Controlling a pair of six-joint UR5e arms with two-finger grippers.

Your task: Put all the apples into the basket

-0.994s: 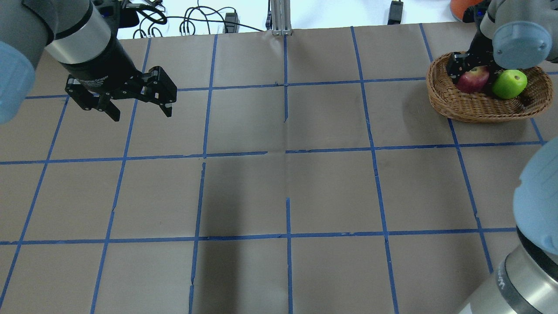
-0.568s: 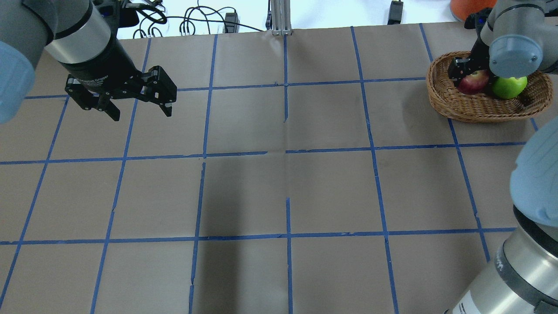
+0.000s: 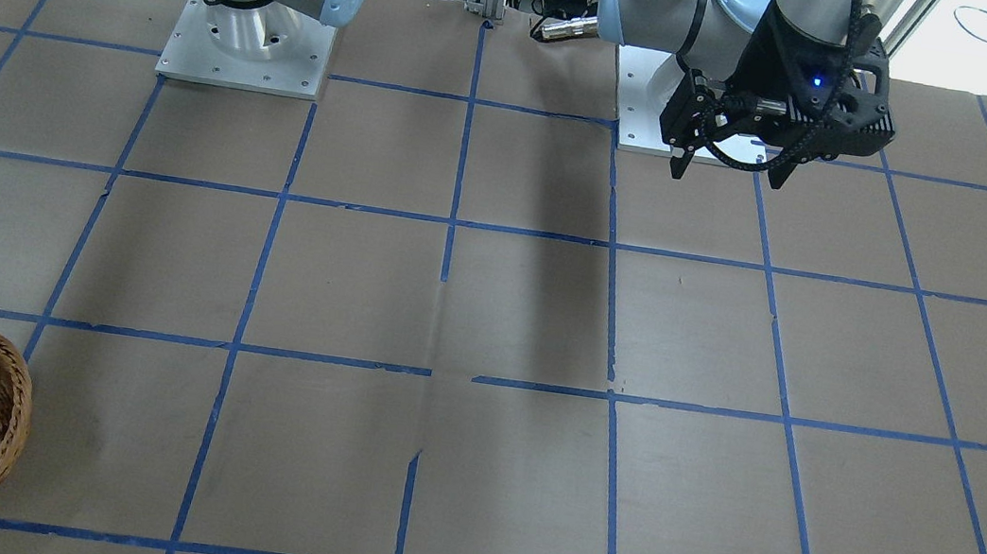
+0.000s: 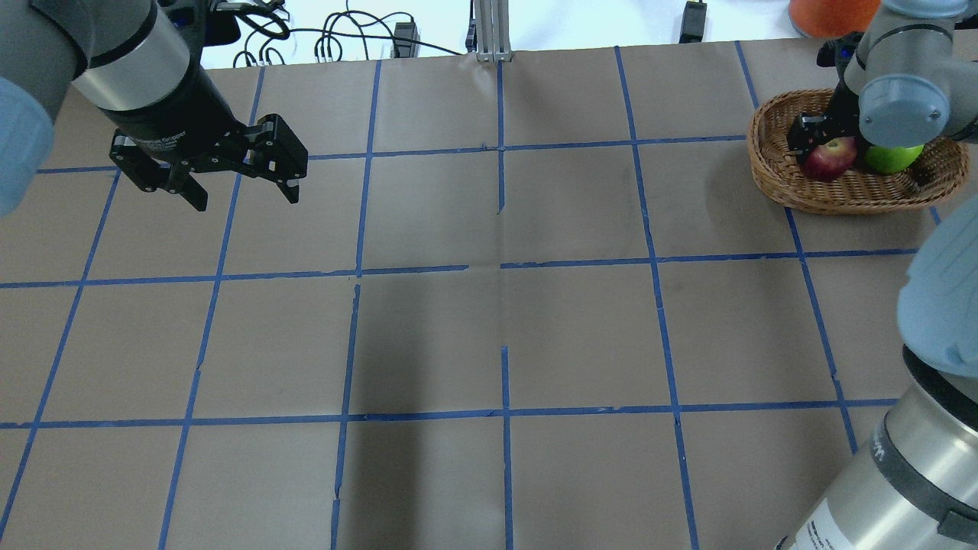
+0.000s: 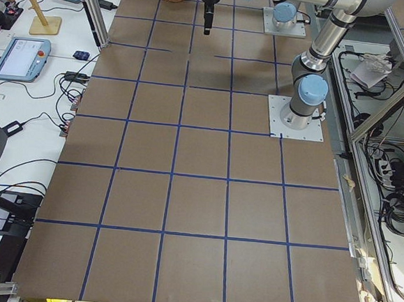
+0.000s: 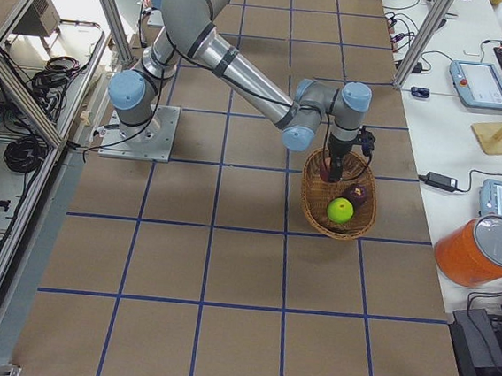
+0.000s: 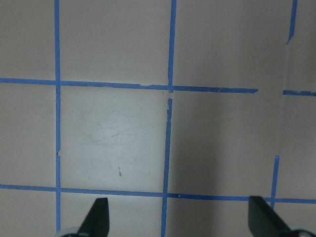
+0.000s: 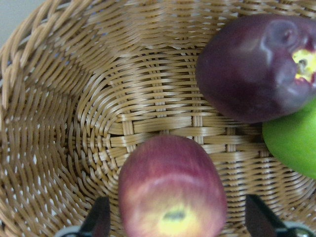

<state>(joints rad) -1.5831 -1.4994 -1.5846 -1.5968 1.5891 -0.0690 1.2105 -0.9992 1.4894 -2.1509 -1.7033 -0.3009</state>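
The wicker basket [image 4: 772,179] stands at the table's far right. The red apple [image 4: 829,158] with its yellowish patch lies inside, next to the lime-green apple [image 4: 894,158]. In the right wrist view the red apple [image 8: 170,187] rests on the weave, with the maroon apple [image 8: 252,69] and the green apple [image 8: 294,143] beyond it. My right gripper [image 8: 177,222] is down in the basket, its fingers spread to either side of the red apple with small gaps showing. My left gripper [image 4: 247,200] is open and empty, above the far left of the table.
An orange container [image 4: 833,15] stands just beyond the basket. Cables [image 4: 336,38] and a metal post [image 4: 489,30] lie along the far edge. The table is brown paper with a blue tape grid [image 4: 500,267].
My right gripper has come down into the basket with the red apple, which now sits lower, on the weave. The left arm has barely moved.
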